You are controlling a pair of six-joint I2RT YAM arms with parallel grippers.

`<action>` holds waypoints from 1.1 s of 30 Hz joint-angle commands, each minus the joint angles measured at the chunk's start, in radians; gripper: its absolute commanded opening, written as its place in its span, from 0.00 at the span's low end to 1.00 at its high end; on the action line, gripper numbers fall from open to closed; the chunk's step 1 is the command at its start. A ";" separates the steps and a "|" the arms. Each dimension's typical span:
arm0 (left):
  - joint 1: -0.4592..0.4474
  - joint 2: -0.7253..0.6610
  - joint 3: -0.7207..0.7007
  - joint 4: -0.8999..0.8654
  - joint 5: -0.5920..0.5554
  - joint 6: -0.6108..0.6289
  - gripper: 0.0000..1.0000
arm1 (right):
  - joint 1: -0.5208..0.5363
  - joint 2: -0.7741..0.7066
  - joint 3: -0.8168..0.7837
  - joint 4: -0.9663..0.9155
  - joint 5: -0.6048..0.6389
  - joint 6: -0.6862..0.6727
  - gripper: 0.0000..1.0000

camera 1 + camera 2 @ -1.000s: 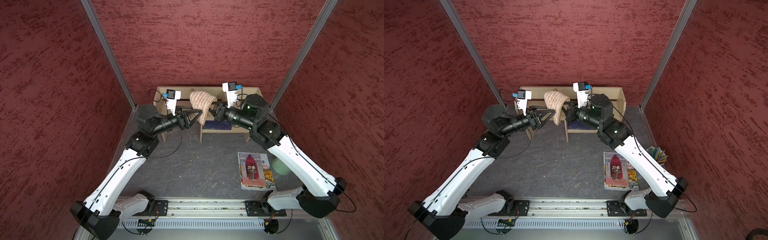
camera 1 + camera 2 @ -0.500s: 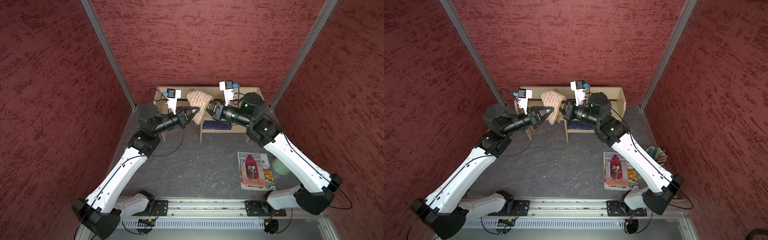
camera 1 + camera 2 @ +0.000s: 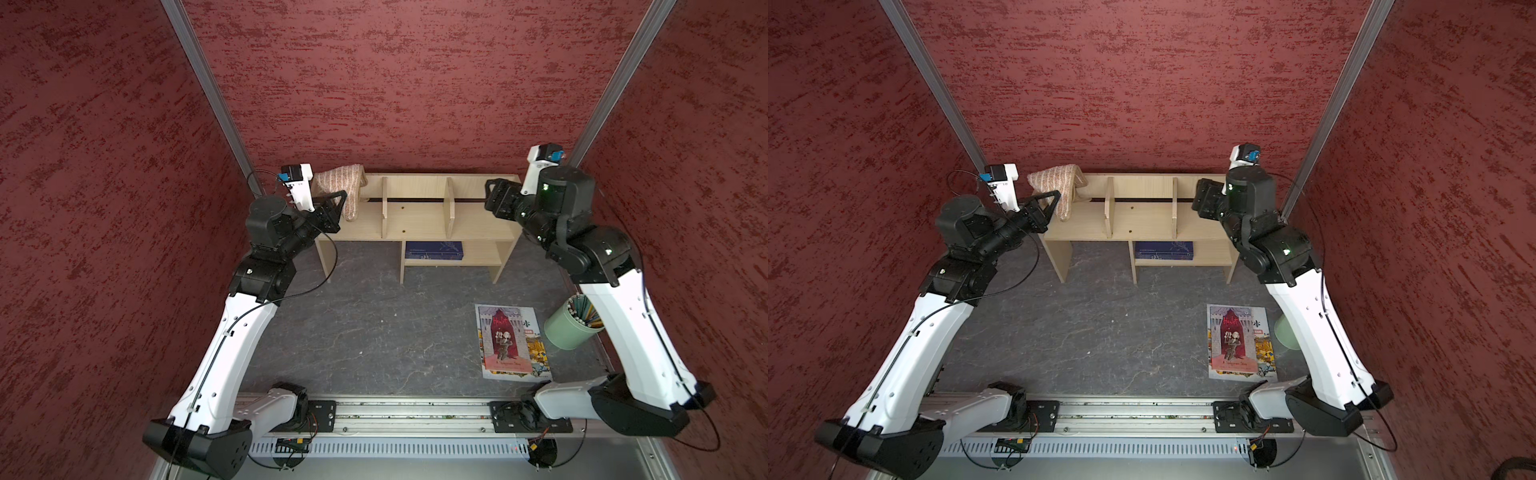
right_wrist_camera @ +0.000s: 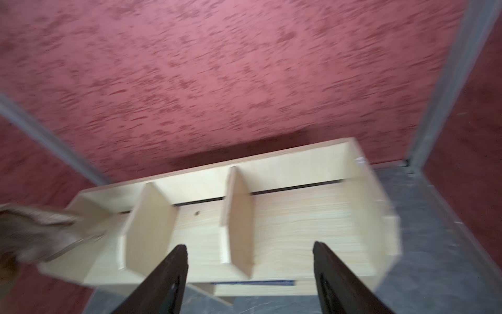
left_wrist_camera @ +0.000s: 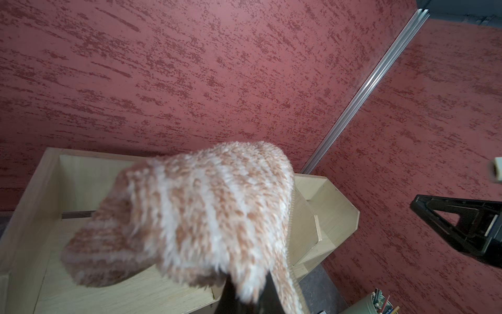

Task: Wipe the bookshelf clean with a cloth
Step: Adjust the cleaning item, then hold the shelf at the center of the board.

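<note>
Draping cloth [image 5: 195, 217] hiding left tool [image 3: 341, 198] tips, right tool [image 4: 250, 245] blurred, jaws apart

A picture book [image 3: 512, 341] lies flat on the grey floor [image 3: 374, 332], well in front of the right gripper [image 3: 493, 198]. A green pencil cup [image 3: 562, 332] stands just beside the book. A blue book [image 3: 434, 249] lies lower, left of that gripper.
</note>
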 commanded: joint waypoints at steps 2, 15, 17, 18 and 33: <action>0.007 0.044 0.006 -0.045 -0.048 0.063 0.00 | -0.125 0.060 0.039 -0.165 0.130 -0.066 0.82; 0.030 0.224 -0.016 -0.086 -0.001 0.025 0.02 | -0.299 0.107 -0.183 -0.031 -0.110 -0.079 0.85; 0.031 0.237 -0.010 -0.097 0.004 0.027 0.20 | -0.314 0.099 -0.213 -0.017 -0.128 -0.075 0.81; 0.030 0.239 -0.012 -0.101 -0.003 0.026 0.35 | -0.318 0.096 -0.225 -0.011 -0.136 -0.075 0.79; 0.037 0.250 0.011 -0.160 -0.112 0.039 0.86 | -0.333 0.052 -0.331 0.057 -0.220 -0.111 0.32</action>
